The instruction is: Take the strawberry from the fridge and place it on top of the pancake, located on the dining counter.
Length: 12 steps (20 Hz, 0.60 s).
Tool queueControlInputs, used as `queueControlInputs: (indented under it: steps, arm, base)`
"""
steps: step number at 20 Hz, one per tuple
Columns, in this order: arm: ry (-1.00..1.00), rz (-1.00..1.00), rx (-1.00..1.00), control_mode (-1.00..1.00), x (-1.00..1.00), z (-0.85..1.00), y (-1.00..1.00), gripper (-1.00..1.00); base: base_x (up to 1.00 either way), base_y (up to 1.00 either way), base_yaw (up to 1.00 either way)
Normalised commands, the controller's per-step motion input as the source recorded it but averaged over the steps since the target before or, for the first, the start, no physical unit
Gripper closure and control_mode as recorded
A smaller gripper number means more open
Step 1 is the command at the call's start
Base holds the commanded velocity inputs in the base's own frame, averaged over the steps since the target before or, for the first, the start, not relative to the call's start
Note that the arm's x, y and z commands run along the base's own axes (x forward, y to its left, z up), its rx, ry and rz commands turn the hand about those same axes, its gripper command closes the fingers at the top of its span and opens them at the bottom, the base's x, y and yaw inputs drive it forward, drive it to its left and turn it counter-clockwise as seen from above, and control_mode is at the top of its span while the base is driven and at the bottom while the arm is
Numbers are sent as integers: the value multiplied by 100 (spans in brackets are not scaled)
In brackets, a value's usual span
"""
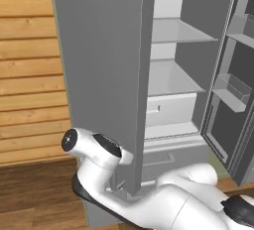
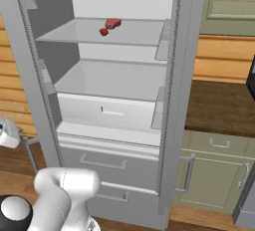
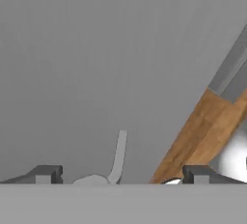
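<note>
The fridge (image 2: pixel 114 120) stands open, with grey shelves and a pale drawer inside. On its upper shelf lies the strawberry (image 2: pixel 103 32), a small red lump, beside a larger red piece (image 2: pixel 113 23). My gripper (image 3: pixel 123 175) is open, its two dark fingertips (image 3: pixel 46 174) wide apart with nothing between them. It faces a flat grey fridge door panel (image 3: pixel 96 63) at close range, low down and far below the strawberry. The arm (image 1: pixel 99 149) bends down beside the left door (image 1: pixel 99 75). The pancake and the dining counter are out of view.
The right fridge door (image 1: pixel 233 90) hangs open with bins on it. Lower drawers (image 2: pixel 102 163) sit under the shelves. Green-grey cabinets (image 2: pixel 214 175) under a dark worktop (image 2: pixel 219 105) stand to the right. A slim pale bar (image 3: pixel 118 155) rises just ahead of the fingers.
</note>
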Motion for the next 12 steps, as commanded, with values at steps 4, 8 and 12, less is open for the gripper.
queueControlInputs:
  steps: [4, 8, 12]
  arm:
    - [2, -1, 5, -100, -14, 84, 9, -100]
    - [-31, 0, 15, -100, -94, 41, -3, -100]
    - [-22, 7, 21, -100, -87, 88, -17, -100]
  base:
    - [0, 0, 0]
    - [0, 0, 0]
    - [0, 0, 0]
